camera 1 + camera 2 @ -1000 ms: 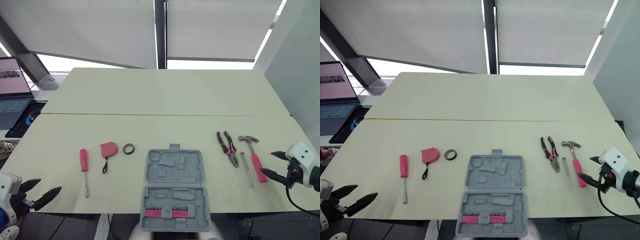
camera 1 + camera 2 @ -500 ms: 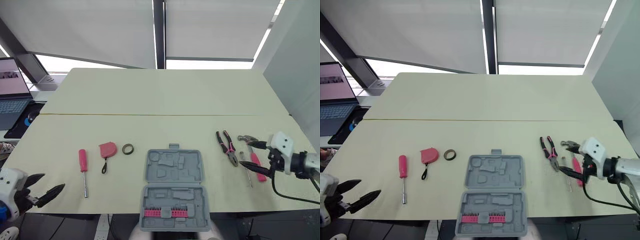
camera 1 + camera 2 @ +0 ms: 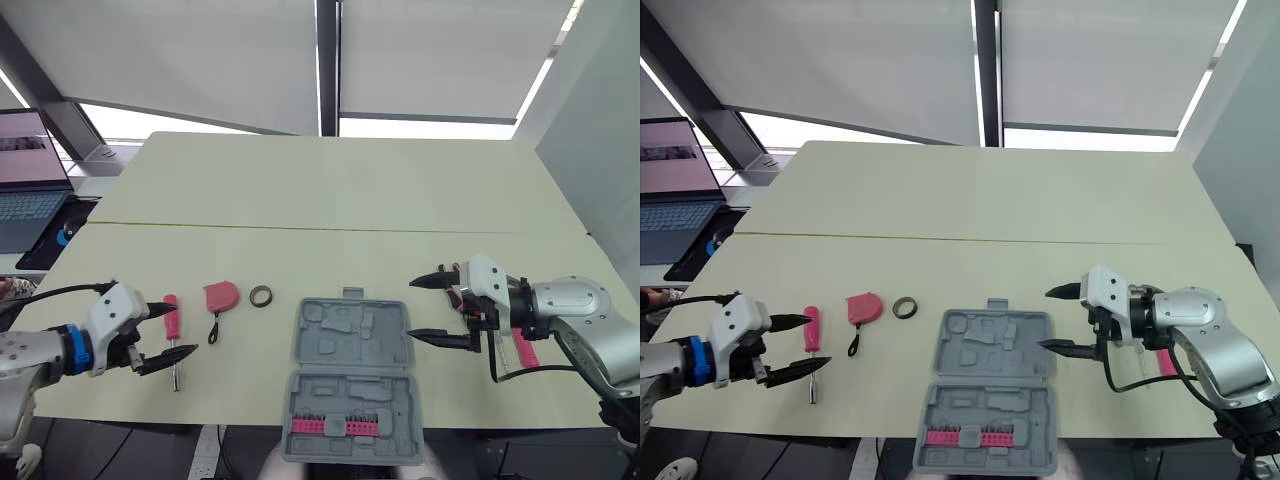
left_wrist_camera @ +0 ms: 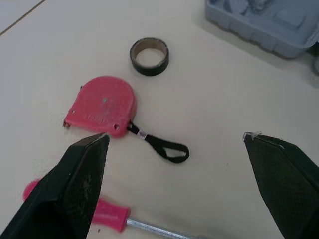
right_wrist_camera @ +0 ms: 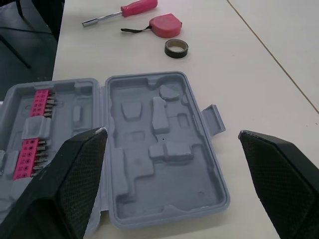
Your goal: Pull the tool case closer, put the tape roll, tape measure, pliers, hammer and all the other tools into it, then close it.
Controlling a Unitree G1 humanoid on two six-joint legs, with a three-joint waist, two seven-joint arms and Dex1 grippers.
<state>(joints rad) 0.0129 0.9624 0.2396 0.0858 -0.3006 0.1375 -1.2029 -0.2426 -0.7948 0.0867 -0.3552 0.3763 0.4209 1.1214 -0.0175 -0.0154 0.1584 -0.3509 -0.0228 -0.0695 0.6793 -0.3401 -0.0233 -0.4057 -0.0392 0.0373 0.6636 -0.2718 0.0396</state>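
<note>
You see left pincer (image 3: 186,330) released, fingers wide, at the pink screwdriver (image 3: 171,322) | right pincer (image 3: 411,309) released too, just beside the right edge of open tool case (image 3: 345,340) | case at near worktop (image 3: 300,200) edge; tape measure (image 3: 219,295), tape roll (image 3: 261,295) left of it.

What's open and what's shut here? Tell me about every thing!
tool case: open, lying flat, pink bits in one half.
left hand: open, empty.
right hand: open, empty.
tape measure: tape wound in.
laptop: open, screen lit.
</note>
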